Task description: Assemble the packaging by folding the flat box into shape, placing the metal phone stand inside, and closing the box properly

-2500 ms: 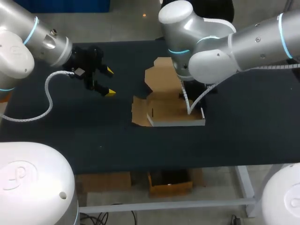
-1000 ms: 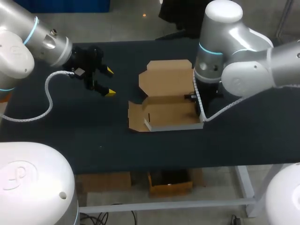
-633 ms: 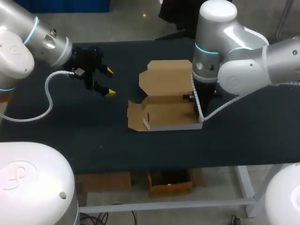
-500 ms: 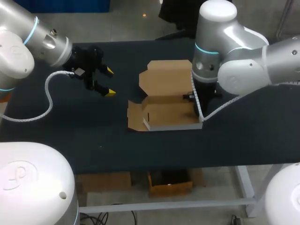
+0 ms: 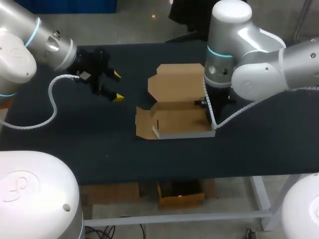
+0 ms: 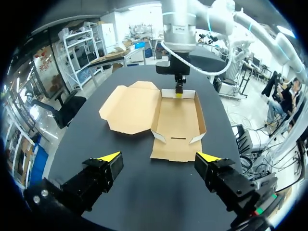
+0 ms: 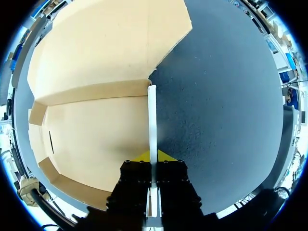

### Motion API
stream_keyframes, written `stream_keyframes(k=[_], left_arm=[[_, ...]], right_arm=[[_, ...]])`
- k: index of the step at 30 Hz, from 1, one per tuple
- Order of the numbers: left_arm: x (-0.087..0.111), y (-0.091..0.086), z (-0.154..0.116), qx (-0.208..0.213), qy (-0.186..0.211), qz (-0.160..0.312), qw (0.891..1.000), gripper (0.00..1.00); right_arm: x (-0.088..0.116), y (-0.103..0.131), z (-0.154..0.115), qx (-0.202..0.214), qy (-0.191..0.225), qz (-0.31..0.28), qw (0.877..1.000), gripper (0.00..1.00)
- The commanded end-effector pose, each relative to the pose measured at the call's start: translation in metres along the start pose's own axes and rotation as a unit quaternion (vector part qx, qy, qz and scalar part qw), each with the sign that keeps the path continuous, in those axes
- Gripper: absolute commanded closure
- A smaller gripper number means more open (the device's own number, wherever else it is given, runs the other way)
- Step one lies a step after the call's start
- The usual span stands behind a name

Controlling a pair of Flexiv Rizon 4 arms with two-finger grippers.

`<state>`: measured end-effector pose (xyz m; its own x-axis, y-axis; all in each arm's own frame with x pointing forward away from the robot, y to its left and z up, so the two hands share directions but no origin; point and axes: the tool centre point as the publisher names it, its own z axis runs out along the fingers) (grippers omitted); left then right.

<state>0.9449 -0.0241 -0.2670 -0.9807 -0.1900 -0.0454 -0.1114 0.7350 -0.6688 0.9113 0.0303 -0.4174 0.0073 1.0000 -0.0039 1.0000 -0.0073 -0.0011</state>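
1. Cardboard, brown inside and pale outside, makes up the box point(image 5: 180, 119), which lies open near the middle of the dark table point(image 5: 259, 144) with its tray partly formed.
2. Its lid panel point(image 5: 175, 82) lies flat on the table on the far side of the tray and is joined to it along the back edge.
3. At the tray's left end an end flap point(image 5: 143, 123) is folded out flat on the table. The front wall point(image 5: 184, 133) stands upright along the near edge.
4. From above, the right gripper point(image 7: 153, 156) comes down at the tray's right end. Its fingers are pinched narrow on the side wall point(image 7: 152, 115), with one yellow tip on each face of the thin upright board.
5. That side wall stands vertical, with the tray floor on one side of it and bare table on the other.
6. Over the table, well to the left of the box, hangs the left gripper point(image 5: 117, 86), touching nothing.
7. Its fingers are spread wide with nothing between them, and in its wrist view the box lies ahead of it.
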Motion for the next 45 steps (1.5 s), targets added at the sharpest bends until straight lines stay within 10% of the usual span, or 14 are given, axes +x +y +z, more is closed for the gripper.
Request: stream_keyframes(k=[1, 6, 10, 19, 28, 36, 45], left_arm=[[0.007, -0.007, 0.015, -0.004, -0.032, -0.121, 0.992, 0.0], [0.019, -0.008, 0.016, -0.003, -0.058, -0.23, 0.972, 0.0], [0.031, -0.009, 0.021, -0.035, -0.089, -0.394, 0.914, 0.0], [0.034, 0.004, 0.056, -0.127, -0.082, -0.601, 0.785, 0.0], [0.032, 0.029, 0.085, -0.138, -0.007, -0.702, 0.699, 0.0], [0.04, 0.038, 0.103, -0.133, 0.033, -0.738, 0.661, 0.0], [0.058, 0.037, 0.115, -0.124, 0.059, -0.745, 0.653, 0.51]], right_arm=[[0.001, 0.001, 0.0, 0.003, -0.001, 0.0, 1.0, 1.0], [0.001, 0.001, 0.0, 0.003, -0.001, 0.0, 1.0, 1.0], [0.001, 0.001, 0.0, 0.003, -0.001, 0.0, 1.0, 1.0], [0.001, 0.001, 0.0, 0.003, -0.001, 0.0, 1.0, 1.0], [0.001, 0.001, 0.0, 0.003, -0.001, 0.0, 1.0, 1.0], [0.001, 0.001, 0.0, 0.003, -0.001, 0.0, 1.0, 1.0], [0.001, 0.001, 0.0, 0.003, -0.001, 0.0, 1.0, 1.0]])
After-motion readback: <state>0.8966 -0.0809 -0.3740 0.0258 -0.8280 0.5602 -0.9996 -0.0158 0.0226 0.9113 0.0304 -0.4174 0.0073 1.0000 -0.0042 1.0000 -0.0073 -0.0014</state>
